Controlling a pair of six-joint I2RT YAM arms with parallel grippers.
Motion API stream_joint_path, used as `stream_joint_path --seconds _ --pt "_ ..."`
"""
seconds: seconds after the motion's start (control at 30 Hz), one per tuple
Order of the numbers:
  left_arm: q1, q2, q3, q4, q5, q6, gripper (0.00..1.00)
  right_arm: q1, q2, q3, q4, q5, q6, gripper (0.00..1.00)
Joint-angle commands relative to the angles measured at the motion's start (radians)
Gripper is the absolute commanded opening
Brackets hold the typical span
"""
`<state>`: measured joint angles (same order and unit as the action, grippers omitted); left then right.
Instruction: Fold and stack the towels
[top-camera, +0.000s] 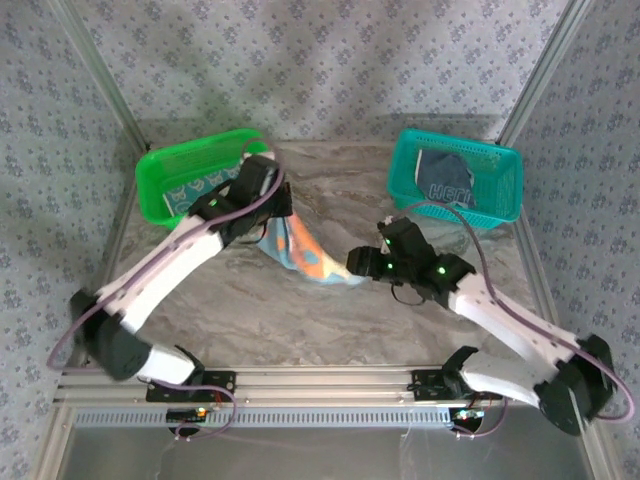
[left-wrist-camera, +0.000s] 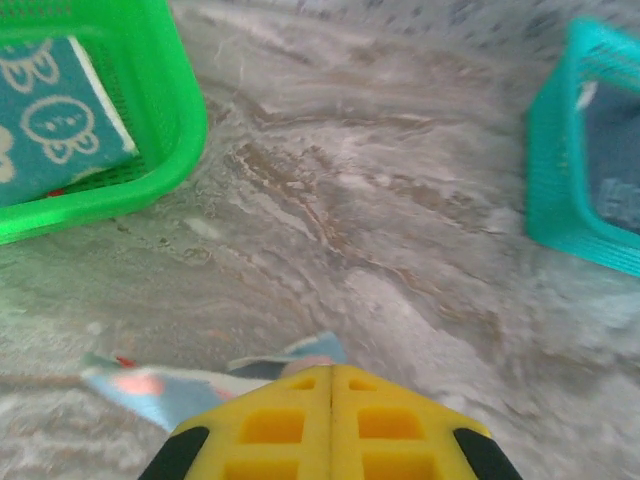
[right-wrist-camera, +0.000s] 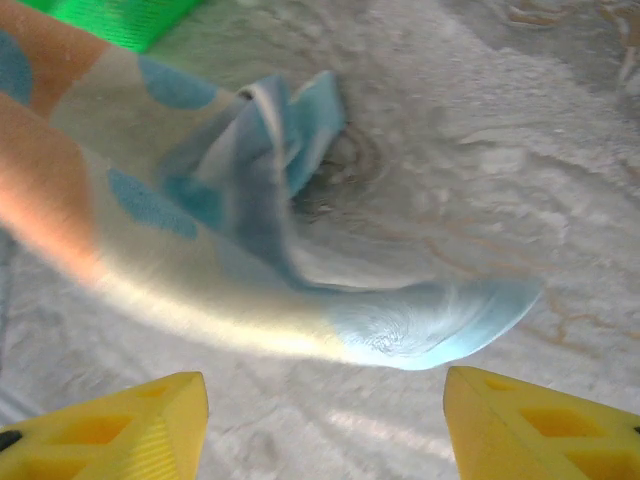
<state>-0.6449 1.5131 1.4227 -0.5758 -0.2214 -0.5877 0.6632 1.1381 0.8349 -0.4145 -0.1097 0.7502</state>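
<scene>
A light blue, orange and cream towel with blue dots (top-camera: 308, 257) hangs stretched over the table's middle. My left gripper (top-camera: 272, 222) is shut on its upper end, and a bit of the cloth (left-wrist-camera: 300, 352) pokes out beside the closed yellow fingers (left-wrist-camera: 270, 425). My right gripper (top-camera: 358, 263) stands open at the towel's lower right tip. That tip (right-wrist-camera: 430, 320) lies just ahead of the spread fingertips (right-wrist-camera: 130, 420), not between them. A teal towel with white cartoon figures (left-wrist-camera: 50, 110) lies in the green basket (top-camera: 160, 185). A dark slate-blue towel (top-camera: 447, 178) sits in the teal basket (top-camera: 405, 170).
The green basket (left-wrist-camera: 150, 170) stands at the back left and the teal basket (left-wrist-camera: 560, 180) at the back right of the grey marbled table (top-camera: 250, 310). Metal frame posts rise at both back corners.
</scene>
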Motion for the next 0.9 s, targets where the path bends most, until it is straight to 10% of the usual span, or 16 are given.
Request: stream_joint_path --seconds 0.0,0.17,0.33,0.87 --pt "0.03 0.193 0.083 0.017 0.088 0.067 0.0 -0.055 0.121 0.055 0.05 -0.037 -0.078 0.66" --pt "0.055 0.37 0.176 0.018 0.108 0.095 0.13 -0.07 0.223 0.064 0.089 -0.039 -0.112 0.64" --pt "0.068 0.337 0.106 0.008 0.105 0.103 0.53 -0.037 0.232 -0.016 0.14 -0.04 -0.144 0.63" --pt "0.121 -0.016 -0.492 0.221 0.235 -0.066 0.38 0.097 0.287 -0.171 0.261 0.036 -0.129 0.57"
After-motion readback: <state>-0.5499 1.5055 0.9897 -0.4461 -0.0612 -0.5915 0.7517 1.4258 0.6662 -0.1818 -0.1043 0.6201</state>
